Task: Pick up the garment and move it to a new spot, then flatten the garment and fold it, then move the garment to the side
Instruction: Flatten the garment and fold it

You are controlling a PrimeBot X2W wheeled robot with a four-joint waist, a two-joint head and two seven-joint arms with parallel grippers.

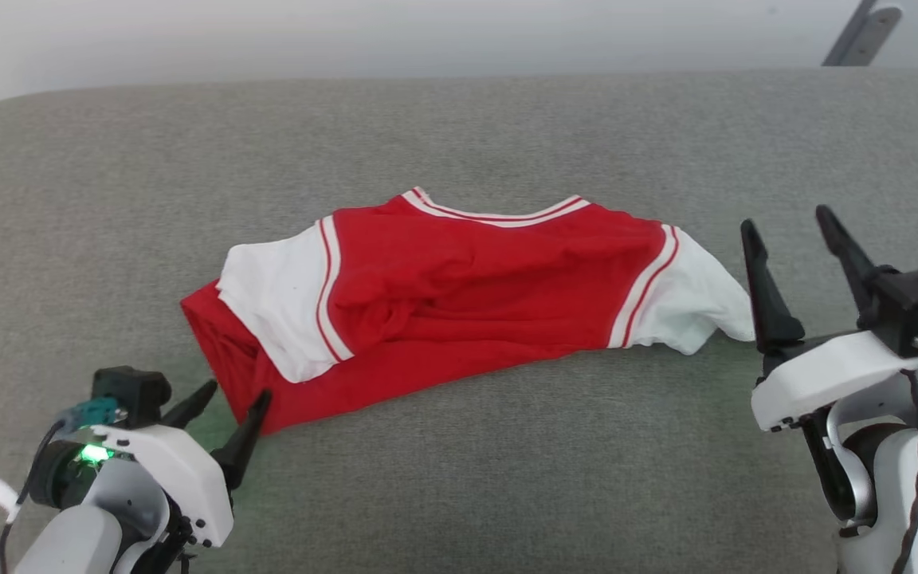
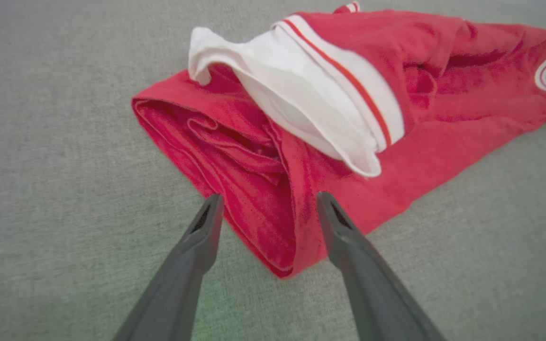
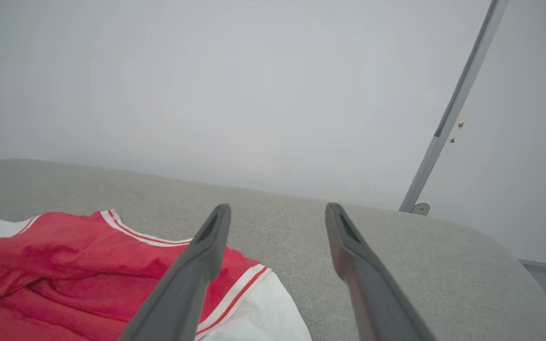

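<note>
The garment (image 1: 459,287), a red jersey T-shirt with white sleeves and red-and-white trim, lies folded and rumpled across the middle of the grey cushion (image 1: 459,127), collar toward the far side. My left gripper (image 1: 234,391) is open at the garment's near-left red corner (image 2: 273,227), its two fingertips on either side of that corner in the left wrist view. My right gripper (image 1: 786,219) is open, raised off the cushion just right of the white right sleeve (image 1: 702,295), fingers pointing away. In the right wrist view the garment (image 3: 74,265) lies at the lower left.
The grey cushion's far edge (image 1: 459,76) meets a pale wall (image 3: 254,85). A grey metal bar (image 3: 458,104) leans against the wall at the far right. Bare cushion stretches in front of the garment and on both sides.
</note>
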